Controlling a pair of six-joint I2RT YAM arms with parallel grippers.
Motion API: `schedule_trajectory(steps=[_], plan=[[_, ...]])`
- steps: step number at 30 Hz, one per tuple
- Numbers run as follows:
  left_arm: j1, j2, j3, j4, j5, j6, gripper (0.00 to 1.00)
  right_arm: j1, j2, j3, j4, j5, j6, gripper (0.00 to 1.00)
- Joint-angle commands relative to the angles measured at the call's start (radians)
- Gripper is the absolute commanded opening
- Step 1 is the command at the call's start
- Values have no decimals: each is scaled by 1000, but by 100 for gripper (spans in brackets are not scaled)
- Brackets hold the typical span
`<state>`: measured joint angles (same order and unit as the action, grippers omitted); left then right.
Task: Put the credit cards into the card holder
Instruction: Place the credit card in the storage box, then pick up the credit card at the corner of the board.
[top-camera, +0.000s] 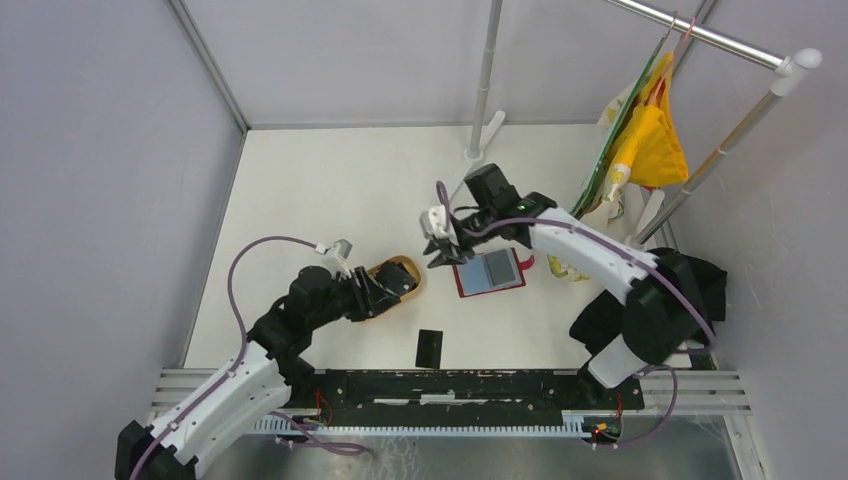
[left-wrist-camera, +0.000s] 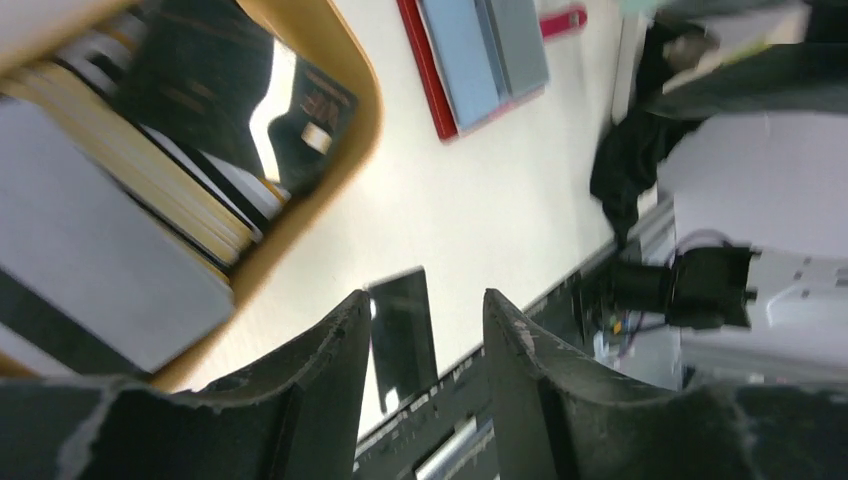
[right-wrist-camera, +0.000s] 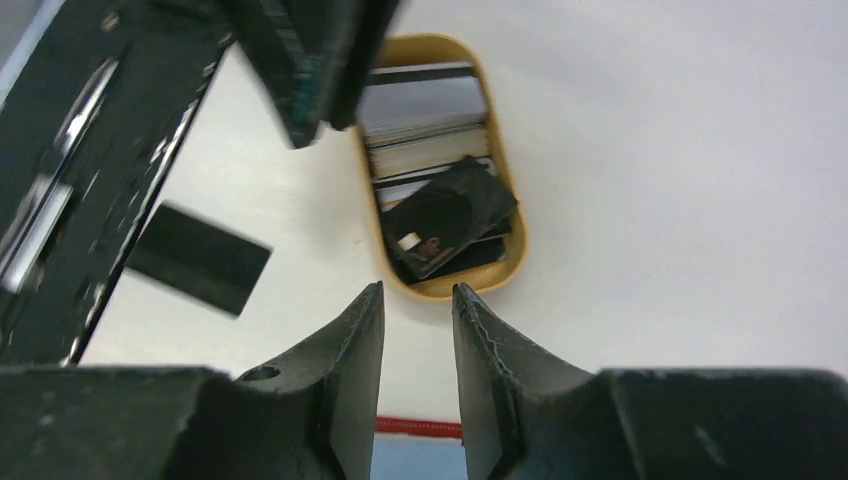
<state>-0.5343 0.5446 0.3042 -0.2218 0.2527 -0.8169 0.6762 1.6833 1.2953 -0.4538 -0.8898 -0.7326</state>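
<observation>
The red card holder (top-camera: 490, 272) lies open on the table, grey-blue pockets up. My right gripper (top-camera: 438, 255) hovers at its left edge, open and empty; in its wrist view the gripper (right-wrist-camera: 418, 295) shows the holder's red rim (right-wrist-camera: 420, 428) just below. An oval tan tray (top-camera: 408, 268) holds several credit cards, black (right-wrist-camera: 450, 215) and pale grey (right-wrist-camera: 425, 105). My left gripper (top-camera: 378, 292) is over the tray's near end, open with nothing between its fingers (left-wrist-camera: 428, 310). One black card (top-camera: 429, 347) lies alone on the table near the front rail.
A black rail (top-camera: 450, 385) runs along the near edge. A metal pole stands on its base (top-camera: 480, 150) at the back. Yellow cloth (top-camera: 655, 140) hangs from a rack at the back right. Dark cloth (top-camera: 700, 280) lies by the right arm.
</observation>
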Motion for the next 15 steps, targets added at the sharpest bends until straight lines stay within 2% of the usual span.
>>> schedule_trajectory(steps=[1,5,9,11,15], plan=[[-156,85,72,44,-58,-1,52,14,-231,-214,-349,-116,-761,41],[-316,200,106,37,-230,20,51,95,-366,-448,-249,-42,-774,55],[-449,362,168,43,-393,61,50,206,-490,-650,-38,99,-682,69],[-479,450,194,46,-459,77,45,230,-509,-696,13,126,-673,72],[-513,600,241,103,-496,126,37,312,-522,-751,106,180,-628,72]])
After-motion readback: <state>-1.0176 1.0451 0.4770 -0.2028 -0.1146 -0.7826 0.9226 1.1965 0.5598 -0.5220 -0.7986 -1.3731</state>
